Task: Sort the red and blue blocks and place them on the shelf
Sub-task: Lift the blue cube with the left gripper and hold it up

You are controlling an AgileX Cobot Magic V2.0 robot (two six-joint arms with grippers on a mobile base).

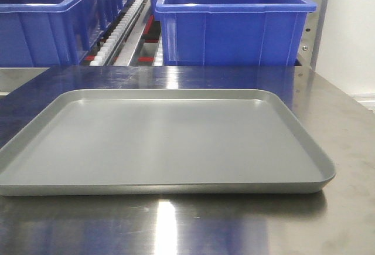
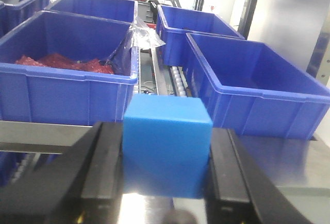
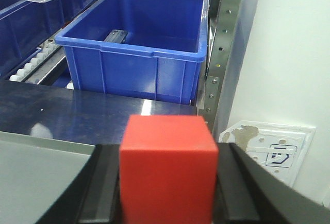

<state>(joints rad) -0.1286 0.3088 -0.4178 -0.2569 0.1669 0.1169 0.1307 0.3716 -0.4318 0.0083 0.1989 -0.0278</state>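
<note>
Shelf (image 1: 125, 32) across the back, with roller tracks running between big blue bins (image 1: 234, 29). Tabletop (image 1: 345, 208) in front, shiny steel. Tray (image 1: 176, 138) on it, grey, rimmed, nothing on it. Your left end effector (image 2: 167, 183) is clamped on the blue block (image 2: 167, 147), fingers on two opposite faces, pointed at the bins. Your right end effector (image 3: 167, 193) grips the red block (image 3: 167, 162) the same way, tray edge just to its left. Both blocks look light, rigid and matte, so slip seems unlikely. A flat-face pinch across the middle suits them. Released level, each should sit flat.
</note>
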